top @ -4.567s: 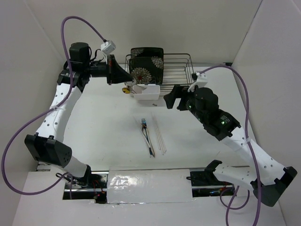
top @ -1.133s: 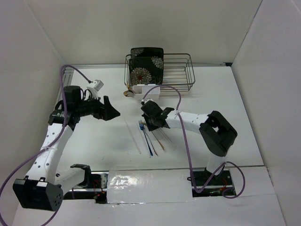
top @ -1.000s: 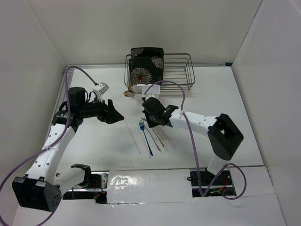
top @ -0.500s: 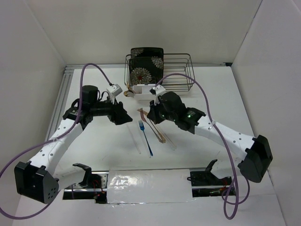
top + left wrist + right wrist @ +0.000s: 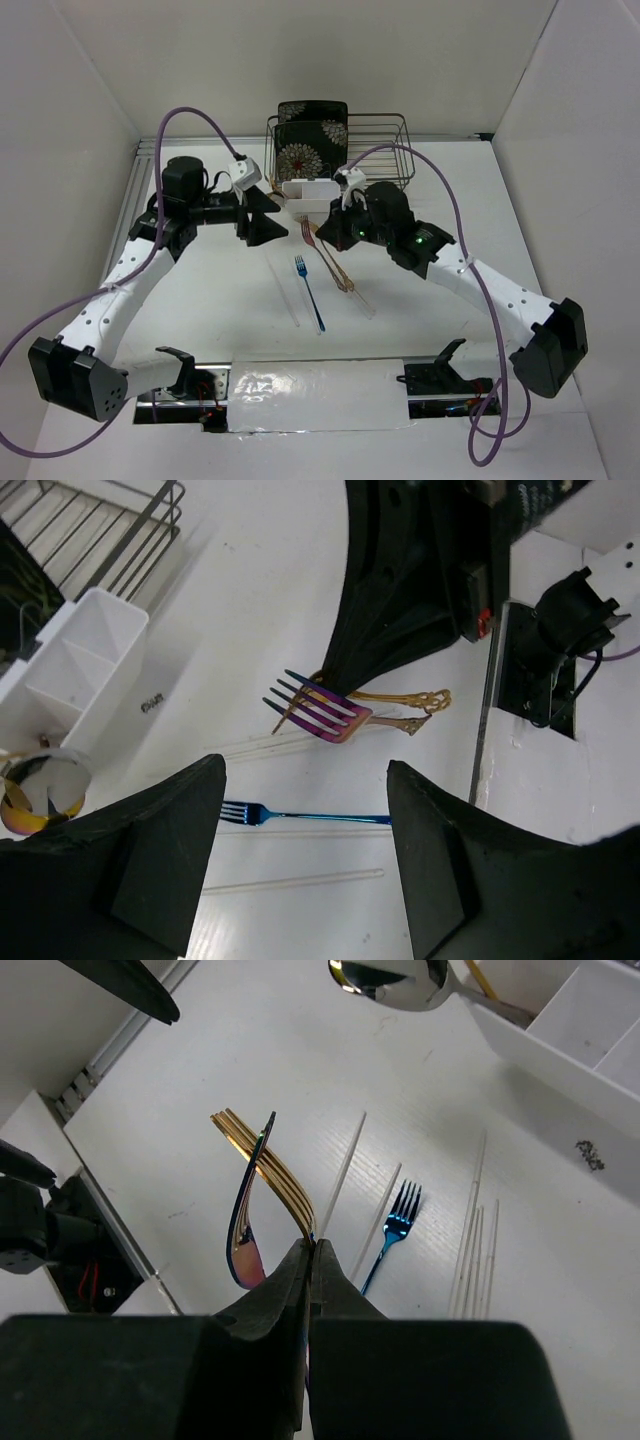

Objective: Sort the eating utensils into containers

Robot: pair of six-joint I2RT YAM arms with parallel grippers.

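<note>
My right gripper (image 5: 310, 1245) is shut on two gold-pink iridescent forks (image 5: 272, 1163), held tines-up above the table (image 5: 322, 237). The left wrist view shows those forks (image 5: 322, 710) hanging from the right gripper (image 5: 335, 675). A blue fork (image 5: 308, 291) (image 5: 393, 1228) (image 5: 310, 818) lies flat on the table among pale chopsticks (image 5: 289, 298) (image 5: 344, 1172) (image 5: 290, 882). The white divided tub (image 5: 309, 193) (image 5: 68, 675) (image 5: 575, 1035) stands in front of the wire rack, with a silver spoon (image 5: 392, 978) (image 5: 40, 792) leaning out of its left end. My left gripper (image 5: 272, 215) (image 5: 305, 772) hovers open and holds nothing, left of the tub.
A dark wire rack (image 5: 375, 150) stands at the back with a black floral plate (image 5: 312, 138) upright in its left end. More chopsticks (image 5: 362, 302) (image 5: 476, 1230) lie right of the blue fork. White walls close in both sides.
My right gripper has lifted the gold forks off the table and carried them back toward the tub. My left arm has swung down and right, close to the tub's left end.
</note>
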